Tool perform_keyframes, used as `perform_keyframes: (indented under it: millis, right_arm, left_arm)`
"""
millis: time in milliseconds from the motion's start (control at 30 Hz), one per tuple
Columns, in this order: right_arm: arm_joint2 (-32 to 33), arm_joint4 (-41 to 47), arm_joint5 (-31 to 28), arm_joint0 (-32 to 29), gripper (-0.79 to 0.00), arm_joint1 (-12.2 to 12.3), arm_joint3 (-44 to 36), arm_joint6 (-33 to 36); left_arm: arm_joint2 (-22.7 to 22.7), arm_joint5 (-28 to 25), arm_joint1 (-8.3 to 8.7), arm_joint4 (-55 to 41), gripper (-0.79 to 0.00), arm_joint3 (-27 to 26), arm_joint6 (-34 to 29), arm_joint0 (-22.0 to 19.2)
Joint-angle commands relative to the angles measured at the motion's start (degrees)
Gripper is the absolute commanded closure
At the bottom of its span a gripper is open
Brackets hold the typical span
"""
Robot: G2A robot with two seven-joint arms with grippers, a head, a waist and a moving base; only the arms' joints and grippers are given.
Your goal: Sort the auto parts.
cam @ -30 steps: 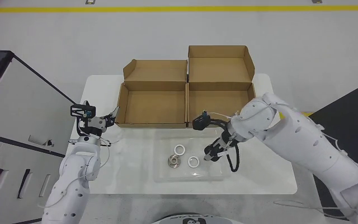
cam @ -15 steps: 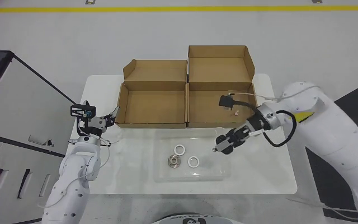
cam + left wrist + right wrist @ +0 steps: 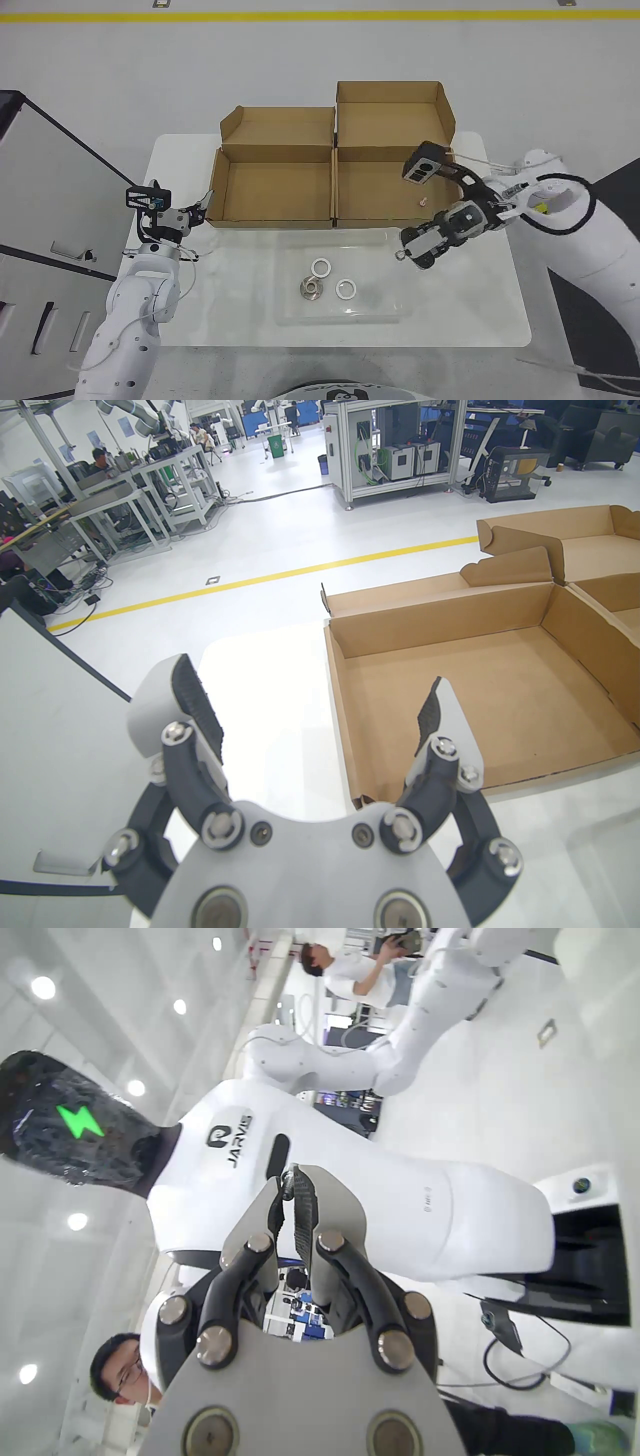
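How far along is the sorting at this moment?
Done: one small part lies in the right box. In hand: the right gripper pinches a small metal piece above the tray's edge. Left: two white rings and a metal fitting in the tray.

White arm shells (image 3: 605, 245); left tool (image 3: 311, 680): silver plate (image 3: 300, 860), black links (image 3: 192, 770), screws (image 3: 173, 734), ribbed pads (image 3: 197, 700).

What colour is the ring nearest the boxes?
The ring is white, clearest in the top view.
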Motion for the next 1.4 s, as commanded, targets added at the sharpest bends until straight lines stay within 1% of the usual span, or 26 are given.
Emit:
perform_keyframes:
  millis: [0,233,467,767,933,1067,1367]
  right_arm:
    - [-1.0,3.0,-0.5,0.9,0.000,-0.5,0.0,0.0]
    - [-3.7,9.1,-1.6,4.2,0.000,-3.0,1.8,0.0]
    - [-5.2,14.5,-2.3,6.8,0.000,-6.3,1.8,0.0]
    - [-6.7,16.5,-0.9,10.4,0.000,-10.7,1.1,0.0]
    - [-6.6,18.8,0.1,11.8,0.000,-12.9,1.4,0.0]
    - [-6.4,18.7,0.9,12.5,0.000,-14.5,1.9,0.0]
    - [-6.4,18.3,1.0,12.7,0.000,-14.8,2.1,0.0]
  left_arm:
    - [0.0,0.0,0.00,0.0,-0.785,0.0,0.0,0.0]
    - [0.0,0.0,0.00,0.0,-0.785,0.0,0.0,0.0]
    - [0.0,0.0,0.00,0.0,-0.785,0.0,0.0,0.0]
    - [0.0,0.0,0.00,0.0,-0.785,0.0,0.0,0.0]
    - [0.0,0.0,0.00,0.0,-0.785,0.0,0.0,0.0]
    - [0.0,0.0,0.00,0.0,-0.785,0.0,0.0,0.0]
    - [0.0,0.0,0.00,0.0,-0.785,0.0,0.0,0.0]
